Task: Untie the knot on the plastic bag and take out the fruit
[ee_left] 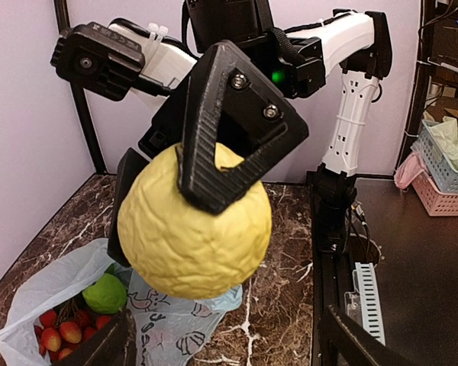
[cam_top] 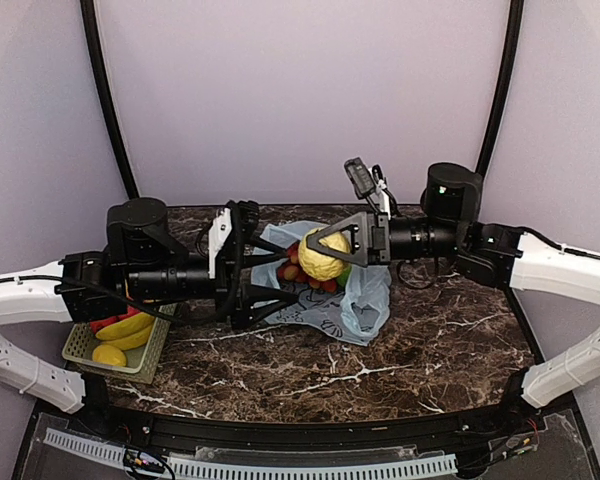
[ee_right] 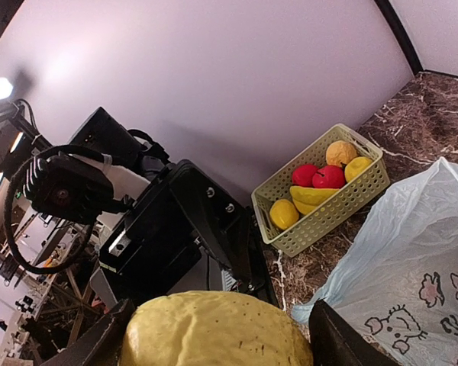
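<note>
My right gripper is shut on a big bumpy yellow fruit and holds it in the air above the plastic bag. The pale blue-green bag lies crumpled on the marble table with its mouth open, and no knot shows. Inside it I see a green fruit and small red fruits. My left gripper is open and empty, just left of the yellow fruit and over the bag.
A pale green basket with bananas, red apples and yellow fruit stands at the table's left edge under my left arm. Pink and blue baskets sit off the table to the right. Both arms reach in to the table's middle.
</note>
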`<state>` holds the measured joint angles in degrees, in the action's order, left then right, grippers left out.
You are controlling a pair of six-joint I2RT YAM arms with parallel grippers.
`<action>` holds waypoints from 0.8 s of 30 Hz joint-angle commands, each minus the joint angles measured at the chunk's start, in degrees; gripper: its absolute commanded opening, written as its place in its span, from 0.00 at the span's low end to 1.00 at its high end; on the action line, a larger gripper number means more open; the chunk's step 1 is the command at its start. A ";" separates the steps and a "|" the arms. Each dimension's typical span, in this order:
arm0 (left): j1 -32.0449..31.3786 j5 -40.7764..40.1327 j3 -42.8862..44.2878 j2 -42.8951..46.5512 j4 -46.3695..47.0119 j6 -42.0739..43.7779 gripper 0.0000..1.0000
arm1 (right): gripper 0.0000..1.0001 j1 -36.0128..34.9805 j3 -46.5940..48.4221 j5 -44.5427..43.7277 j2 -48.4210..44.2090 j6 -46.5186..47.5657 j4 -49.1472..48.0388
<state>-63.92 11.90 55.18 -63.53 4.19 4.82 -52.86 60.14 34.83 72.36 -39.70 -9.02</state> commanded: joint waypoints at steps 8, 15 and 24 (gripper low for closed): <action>-1.02 -3.99 -0.21 -4.25 8.50 2.73 0.88 | 0.50 -1.83 3.25 3.37 4.23 -4.00 1.72; -1.20 -0.90 0.44 -6.20 8.54 3.17 0.89 | 0.51 -2.18 4.93 3.10 5.20 -4.43 2.46; -1.21 -1.49 -2.10 -5.82 13.35 0.74 0.89 | 0.51 -2.55 6.15 3.07 6.18 -4.64 3.91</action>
<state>-64.84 9.87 54.87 -70.17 13.78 6.92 -54.83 63.99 37.52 77.82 -44.07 -5.50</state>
